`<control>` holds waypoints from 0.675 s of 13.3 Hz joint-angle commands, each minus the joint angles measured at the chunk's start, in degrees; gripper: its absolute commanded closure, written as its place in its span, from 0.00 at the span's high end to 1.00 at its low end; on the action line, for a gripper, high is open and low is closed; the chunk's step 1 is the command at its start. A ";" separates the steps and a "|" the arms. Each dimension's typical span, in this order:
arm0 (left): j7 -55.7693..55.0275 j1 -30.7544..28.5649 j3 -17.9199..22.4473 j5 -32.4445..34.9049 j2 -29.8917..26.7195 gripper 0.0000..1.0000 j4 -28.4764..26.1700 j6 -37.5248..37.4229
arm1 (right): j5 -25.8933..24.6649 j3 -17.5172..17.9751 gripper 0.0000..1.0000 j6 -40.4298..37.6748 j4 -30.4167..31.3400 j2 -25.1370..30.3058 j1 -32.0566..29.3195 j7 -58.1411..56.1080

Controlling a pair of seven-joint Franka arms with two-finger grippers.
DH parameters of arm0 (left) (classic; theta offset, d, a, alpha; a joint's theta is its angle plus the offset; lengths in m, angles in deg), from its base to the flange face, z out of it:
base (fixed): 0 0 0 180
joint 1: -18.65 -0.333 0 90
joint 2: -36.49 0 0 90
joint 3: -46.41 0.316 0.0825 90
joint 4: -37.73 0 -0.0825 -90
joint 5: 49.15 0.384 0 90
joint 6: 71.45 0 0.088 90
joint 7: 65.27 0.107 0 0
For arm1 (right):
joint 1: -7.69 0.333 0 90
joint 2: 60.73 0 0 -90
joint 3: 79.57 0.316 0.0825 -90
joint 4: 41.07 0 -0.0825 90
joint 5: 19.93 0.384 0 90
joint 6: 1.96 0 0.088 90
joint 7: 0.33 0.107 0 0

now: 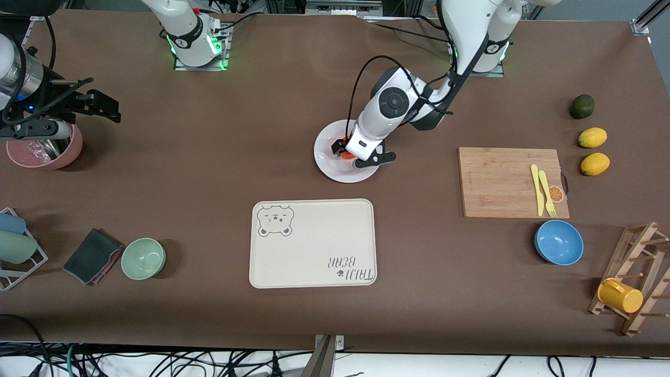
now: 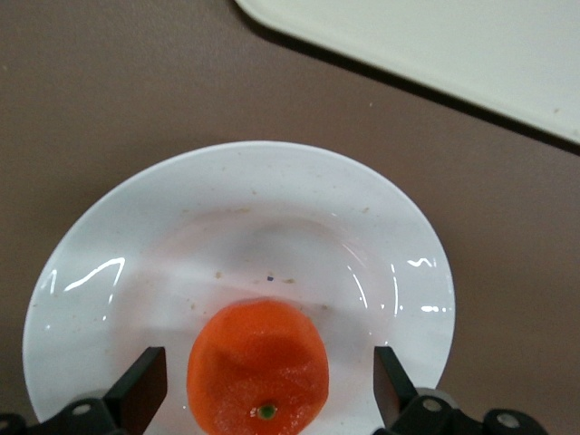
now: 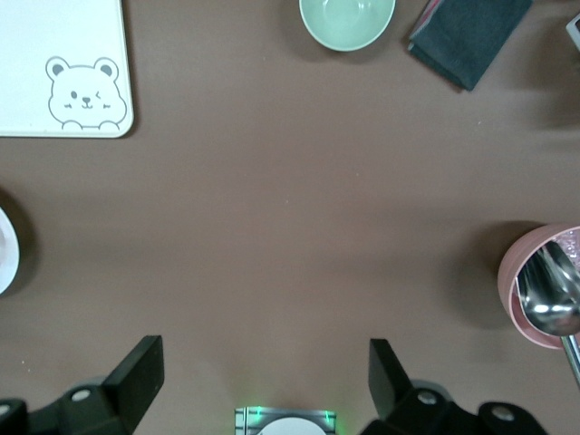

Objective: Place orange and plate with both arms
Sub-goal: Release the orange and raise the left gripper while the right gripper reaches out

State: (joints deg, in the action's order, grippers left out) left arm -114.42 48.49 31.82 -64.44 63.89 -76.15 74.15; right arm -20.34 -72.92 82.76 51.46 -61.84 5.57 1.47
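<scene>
The orange (image 1: pixel 345 154) lies on the white plate (image 1: pixel 335 170) in the middle of the table, toward the robots' bases from the bear tray. My left gripper (image 1: pixel 352 153) is down over the plate and open. In the left wrist view the orange (image 2: pixel 258 367) sits between the two fingers (image 2: pixel 145 391), with a clear gap on each side, on the plate (image 2: pixel 181 236). My right gripper (image 1: pixel 107 107) waits open and empty above the table at the right arm's end, beside the pink bowl. In the right wrist view the right gripper (image 3: pixel 265 381) has only bare table under it.
Nearer the front camera than the plate lies a cream bear tray (image 1: pixel 314 243). A cutting board (image 1: pixel 497 183) with yellow cutlery, a blue bowl (image 1: pixel 559 242), two lemons (image 1: pixel 592 137), a green fruit (image 1: pixel 581 106) and a mug rack (image 1: pixel 636 277) are at the left arm's end. A pink bowl (image 1: pixel 44 149), green bowl (image 1: pixel 143 258) and cloth (image 1: pixel 91 256) are at the right arm's end.
</scene>
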 commanded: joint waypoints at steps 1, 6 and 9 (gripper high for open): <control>-0.16 -3.37 0.79 -1.23 -8.38 1.00 -2.12 -6.19 | 1.20 2.74 1.00 -4.28 0.02 -0.91 -0.44 -0.22; 0.64 -12.24 0.35 -0.79 -20.25 1.00 -6.52 -8.05 | 15.17 3.37 1.00 -6.50 0.02 -8.27 -0.53 -0.48; 0.81 -19.26 0.44 -0.71 -27.82 1.00 -7.94 -8.23 | 27.45 3.55 1.00 -5.54 0.81 -17.93 -0.18 -6.00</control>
State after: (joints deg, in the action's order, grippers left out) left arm -114.39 33.42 32.84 -64.44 41.90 -80.88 66.37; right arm 1.37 -69.77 77.12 52.97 -73.14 5.67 -1.23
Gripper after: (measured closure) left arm 0.000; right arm 0.000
